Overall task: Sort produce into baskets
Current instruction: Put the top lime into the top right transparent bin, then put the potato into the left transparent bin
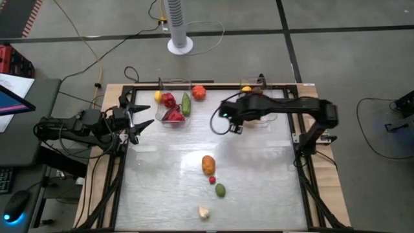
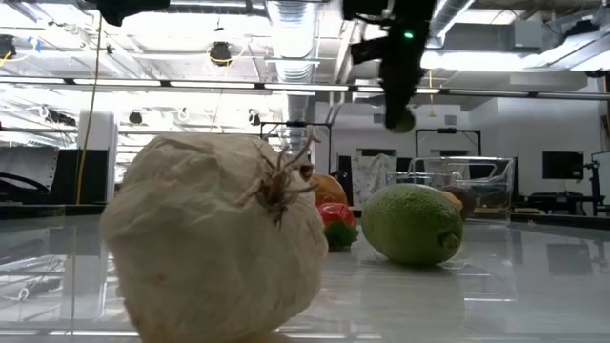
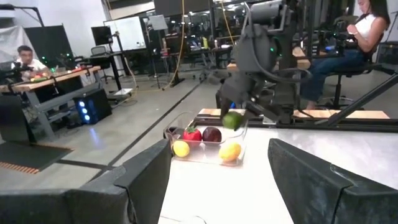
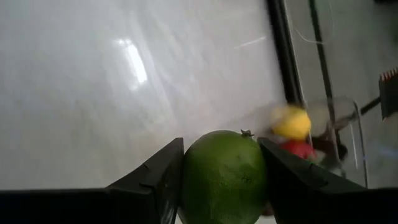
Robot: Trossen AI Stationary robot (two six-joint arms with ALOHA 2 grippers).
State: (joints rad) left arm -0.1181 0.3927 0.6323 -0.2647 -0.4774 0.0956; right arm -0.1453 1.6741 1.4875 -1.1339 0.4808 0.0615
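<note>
My right gripper (image 4: 221, 146) is shut on a green lime (image 4: 224, 177) and hangs high above the table (image 2: 402, 119), near the right clear basket (image 1: 259, 103). That basket holds red, maroon and yellow produce (image 3: 208, 143). The left basket (image 1: 173, 103) holds red, green and yellow pieces, and an orange-red one (image 1: 198, 92) lies beside it. On the table's middle lie an orange piece (image 1: 207, 164), a small red one (image 1: 212, 180), a green one (image 1: 220, 189) and a pale whitish one (image 1: 204, 211). My left gripper (image 1: 139, 123) waits open at the left edge. My right gripper pinches the lime between its two fingers, one on each of its opposite sides (image 4: 189, 168). The fingers come from above, slanting down. The lime is lifted well clear of the table (image 3: 232, 120), its stem end pointing away from the wrist.
A black frame rims the table (image 1: 304, 162). A white fan base (image 1: 180, 45) stands on the floor beyond the far edge, and a desk with a screen (image 1: 13, 103) is at the left. A seated person (image 3: 367, 31) shows beyond the table's right side.
</note>
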